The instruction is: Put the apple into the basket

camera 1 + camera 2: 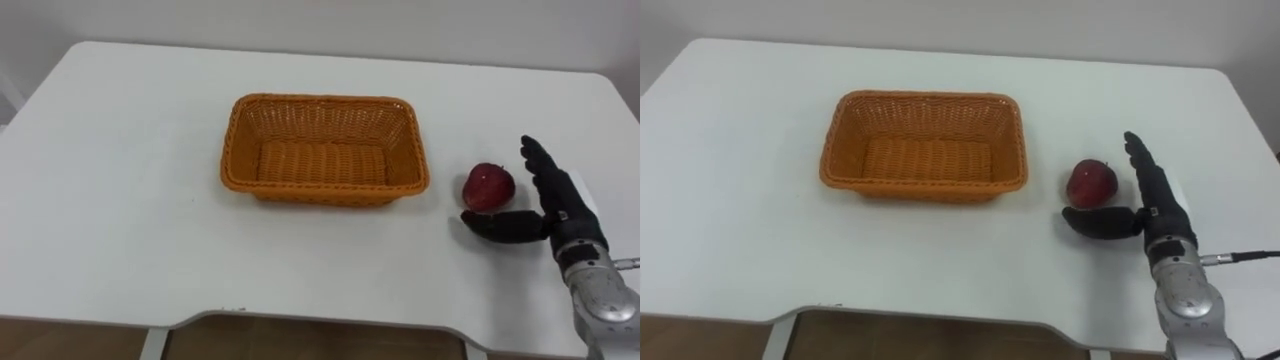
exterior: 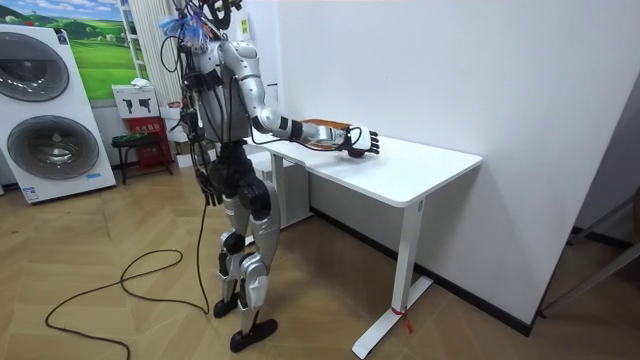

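Red apple sits on the white table, at 3 o'clock of the orange wicker basket and just beside it, not inside. Right hand is at the apple's 3 o'clock, fingers straight and spread, thumb reaching across at the apple's 6 o'clock; can't tell if it touches. Nothing is held. Left hand hangs by the hip in the room view, state can't tell.
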